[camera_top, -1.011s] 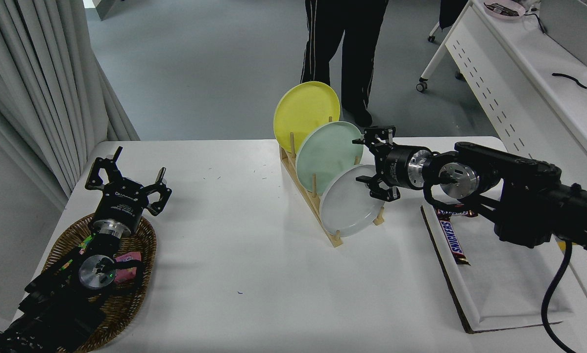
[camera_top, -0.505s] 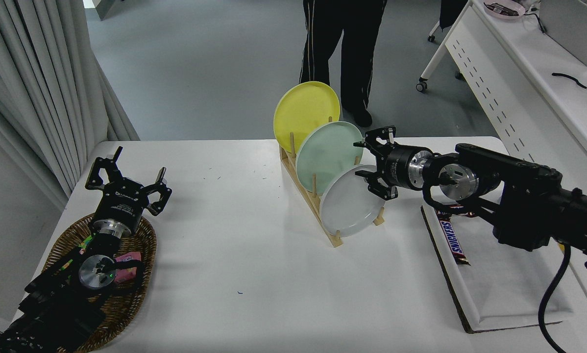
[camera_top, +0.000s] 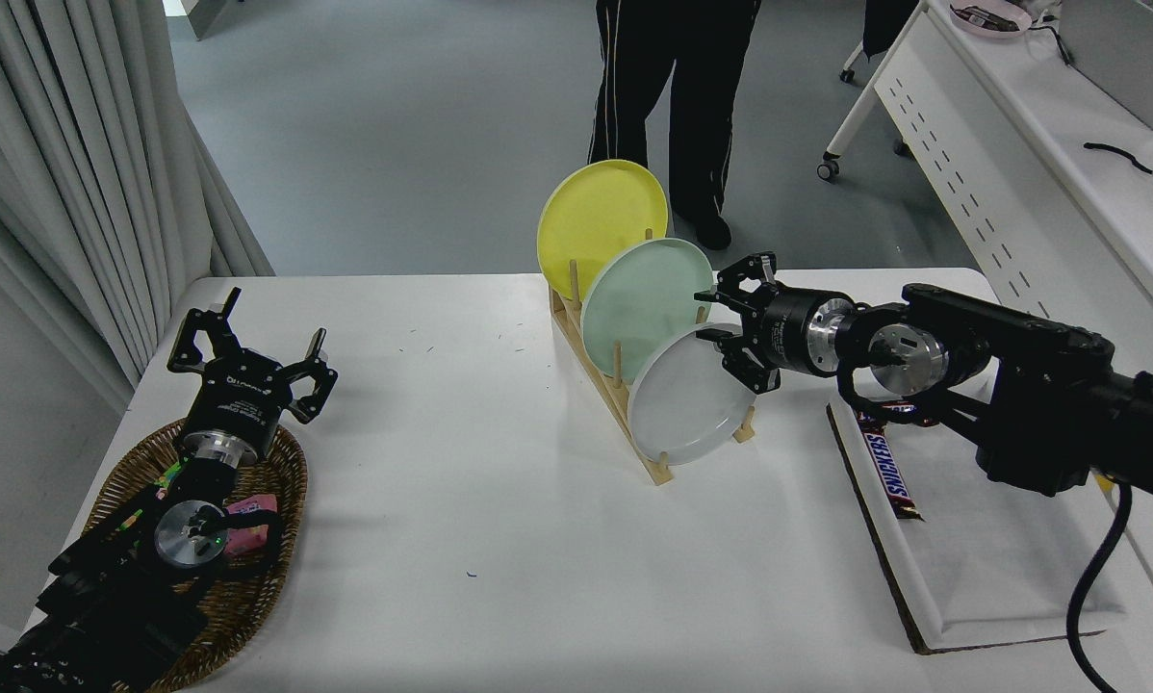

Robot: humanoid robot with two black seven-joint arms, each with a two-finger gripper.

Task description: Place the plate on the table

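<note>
A white table (camera_top: 499, 500) seen from above and behind a robot. The right gripper (camera_top: 730, 322) reaches in from the right side, its arm held level and pointing left, with its fingers partly closed and holding nothing. Directly in front of those fingers stands the plate (camera_top: 684, 404), pale grey-white, upright on edge in the nearest slot of a wooden rack (camera_top: 625, 409). The plate's upper right rim sits at the gripper's lower finger; from this angle it is hard to tell whether they touch or are just apart. Just beyond the gripper's upper finger stands a mint-green plate (camera_top: 639, 306) in the middle slot, and farther beyond that a yellow plate (camera_top: 596, 219) in the rear slot.

Below and behind the gripper, under its arm, a white tray (camera_top: 981, 568) lies flat on the table with a Snickers bar (camera_top: 892, 470) on its near left edge.

Far to the gripper's left, at the opposite end of the table, the left gripper (camera_top: 249, 361) is parked with fingers splayed wide over a wicker basket (camera_top: 269, 539) holding wrapped sweets.

Past the racks, a person's legs (camera_top: 668, 91) in dark trousers stand on the grey floor.
</note>
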